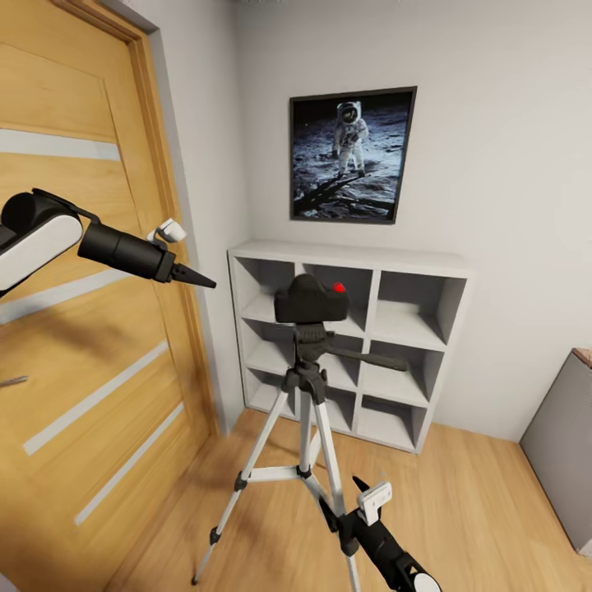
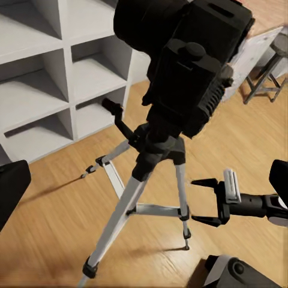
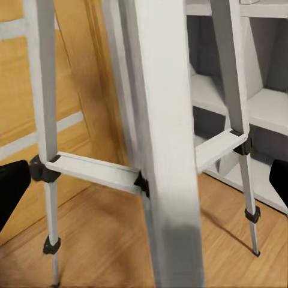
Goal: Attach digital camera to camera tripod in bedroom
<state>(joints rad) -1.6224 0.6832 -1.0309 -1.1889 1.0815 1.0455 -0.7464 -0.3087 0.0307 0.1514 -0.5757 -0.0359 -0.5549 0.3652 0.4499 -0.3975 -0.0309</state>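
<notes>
The black digital camera, with its red button on top, sits on the head of the camera tripod, which stands on the wood floor before the shelving. My left gripper hovers open to the camera's left at its height, apart from it. The left wrist view looks at the digital camera and the camera tripod from close up. My right gripper is open low down, with its fingers either side of a silver leg. It appears open as the right gripper in the left wrist view too.
An oak door with frosted stripes stands at the left. White cube shelving is against the back wall under an astronaut picture. A grey cabinet stands at the right edge. Open floor lies to the tripod's right.
</notes>
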